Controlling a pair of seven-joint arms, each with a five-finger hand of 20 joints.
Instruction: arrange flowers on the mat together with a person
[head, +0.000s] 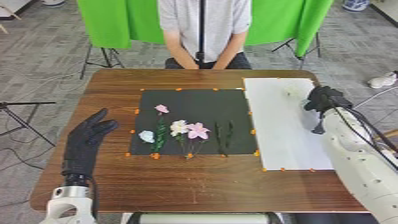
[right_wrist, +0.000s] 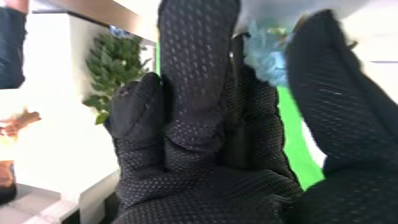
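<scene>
CAUTION: before moving the right hand (head: 328, 96), confirm its grip. You cannot tell from these views whether it is released, clenched or grasping the white flower (head: 291, 91), which is just to its left over the sheet (head: 284, 132). In the right wrist view, a pale bloom (right_wrist: 265, 55) is close to that hand. If the stem is not secured, lifting may drop or roll the flower. If the glove closes on the petals, they may crush or bend.

When you cross left to the mat (head: 200, 100), a low approach could drag the pink flower (head: 161, 108), the lily (head: 198, 131) or the leaves (head: 229, 132) out of line; their thin stems are likely to shift at light contact. The left hand (head: 82, 150) is released, extended just left of the mat. Keep it clear of the blue flower (head: 147, 136), the nearest bloom to its right.

Surface: both hands work at a brown wooden table (head: 204, 187). Orange tabs (head: 155, 156) mark the mat's edges.

Room: ahead of the hands, beyond the table, green cloth (head: 107, 22) hangs above a grey floor (head: 40, 65). A black stand (head: 18, 120) is left of the left hand.
</scene>
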